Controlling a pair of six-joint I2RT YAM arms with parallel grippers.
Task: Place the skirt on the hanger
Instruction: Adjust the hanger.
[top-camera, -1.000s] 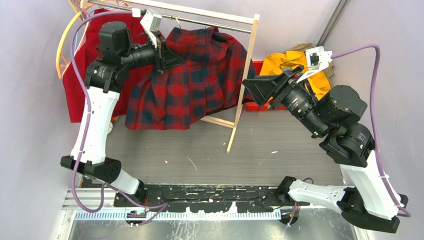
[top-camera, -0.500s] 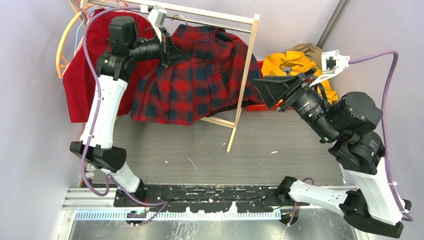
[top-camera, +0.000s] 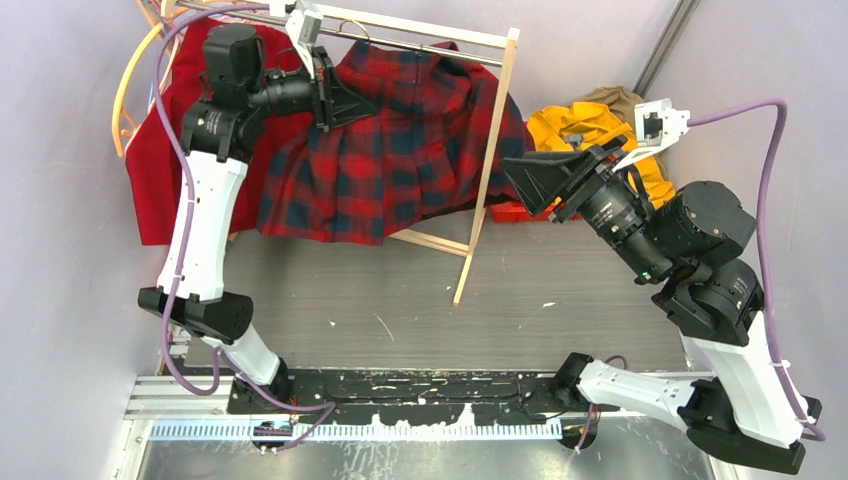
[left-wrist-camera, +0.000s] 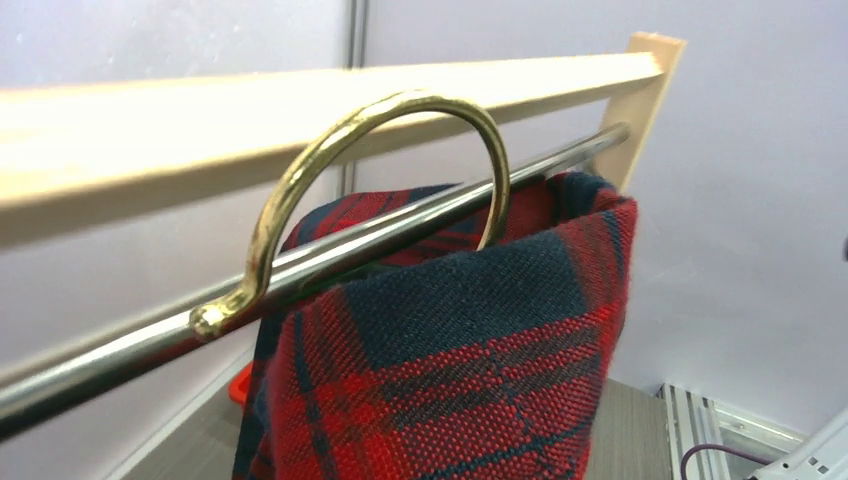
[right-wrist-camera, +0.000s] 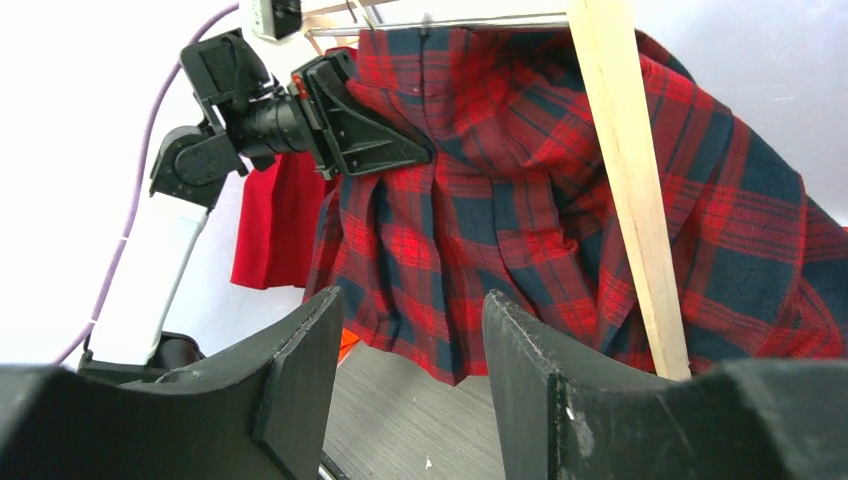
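The skirt (top-camera: 400, 150), red-and-black plaid with pleats, hangs at the far side of the surface (top-camera: 400, 300), inside a wooden rack (top-camera: 495, 130); its waist is up by the rack's metal rail (left-wrist-camera: 100, 355) and its hem spreads toward the near left; it sits on the hanger (left-wrist-camera: 415, 97), of which only the gold-coloured hook shows; that hook arches over the rail just under the wooden top bar (left-wrist-camera: 300, 110), though I cannot tell whether it rests on the rail; the left claw (top-camera: 372, 110) is clenched on the skirt's waist, just below the hook, with its arm reaching up along the left side; a plain red cloth (top-camera: 160, 190) hangs behind that arm at the far left; the right claw (top-camera: 522, 185) is released and holds nothing, with its fingers (right-wrist-camera: 300, 370) spread apart, and it hovers just right of the rack's upright, pointing at the skirt; a yellow garment (top-camera: 580, 125) lies behind it at the far right.
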